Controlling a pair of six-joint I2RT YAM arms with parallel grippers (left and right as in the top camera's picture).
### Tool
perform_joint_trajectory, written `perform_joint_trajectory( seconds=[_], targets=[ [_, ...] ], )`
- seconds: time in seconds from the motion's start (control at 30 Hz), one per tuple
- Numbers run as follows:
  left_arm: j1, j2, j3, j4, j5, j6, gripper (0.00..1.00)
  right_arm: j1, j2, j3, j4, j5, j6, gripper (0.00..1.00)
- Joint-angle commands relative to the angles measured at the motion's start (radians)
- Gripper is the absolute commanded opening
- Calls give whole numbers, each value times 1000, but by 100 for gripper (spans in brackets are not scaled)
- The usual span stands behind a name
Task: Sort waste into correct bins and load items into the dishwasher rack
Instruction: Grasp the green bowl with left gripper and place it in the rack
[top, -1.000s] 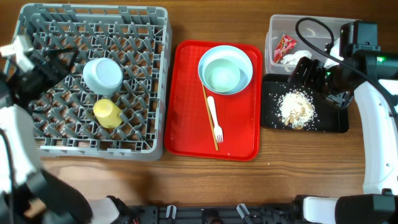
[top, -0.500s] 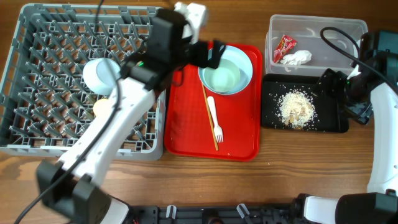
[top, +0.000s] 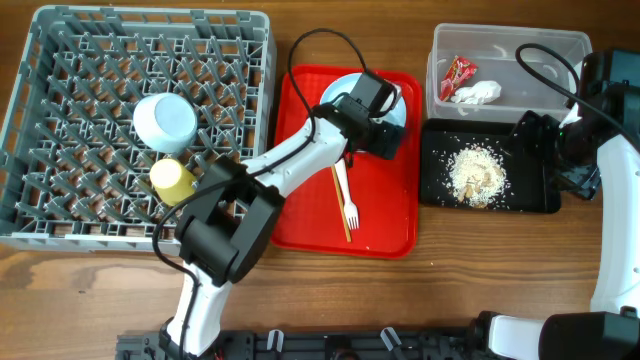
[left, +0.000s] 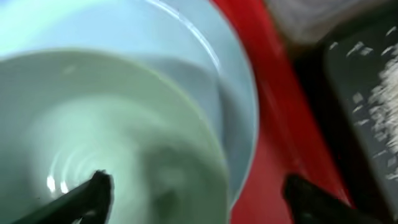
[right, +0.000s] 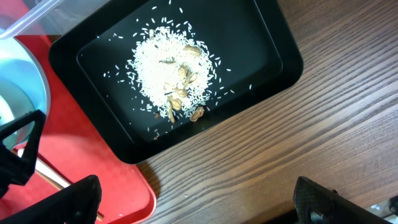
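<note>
A pale mint-blue bowl (top: 342, 88) sits at the back of the red tray (top: 300, 190). My left gripper (top: 388, 135) is open at the bowl's right rim. In the left wrist view the bowl (left: 124, 112) fills the left part of the frame. One finger of the left gripper (left: 199, 199) is inside it and the other is over the tray. A white fork (top: 347, 195) and a wooden stick (top: 338, 205) lie on the tray. A second bowl (top: 165, 122) and a yellow cup (top: 172, 180) sit in the grey rack (top: 60, 60). My right gripper (top: 540, 145) is open and empty. No white plate shows.
The clear tub (top: 530, 50) holds the red sachet (top: 458, 72) and the white napkin (top: 476, 93). The black tray (top: 440, 140) holds the rice crumbs (top: 476, 175). In the right wrist view the right gripper (right: 199, 199) is over bare wood beside the black tray (right: 261, 37).
My left arm swung from the rack's left side across to the bowl on the red tray. My right arm drew back to the right off the black tray, then stayed still.
</note>
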Motion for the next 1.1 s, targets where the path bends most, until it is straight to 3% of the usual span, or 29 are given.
perform_joint_trajectory(
  seconds=[0.0, 0.07, 0.23, 0.43, 0.6, 0.73, 0.93, 1.07],
  targets=[
    [-2, 8, 6, -55, -97, 13, 61, -3, -19, 17, 3, 14, -11, 100],
    [-2, 8, 6, -66, -96, 13, 36, -3, -19, 16, 2, 13, -11, 100],
    [-3, 7, 6, -55, -96, 13, 4, -3, -19, 16, 1, 14, -11, 100],
    [-2, -105, 7, -51, -95, 12, 4, -3, -19, 16, -1, 14, -11, 100],
    [96, -337, 7, -51, -28, 12, 4, -3, -19, 16, -1, 14, -11, 100],
    [290, -410, 7, -50, 264, 3, 4, -3, -19, 16, 1, 14, -11, 100],
    [668, -332, 7, 5, 852, -75, 4, -3, -19, 16, 2, 14, -11, 100],
    [784, -237, 7, 92, 1016, -153, 4, -3, -19, 16, 0, 14, -11, 100]
  ],
)
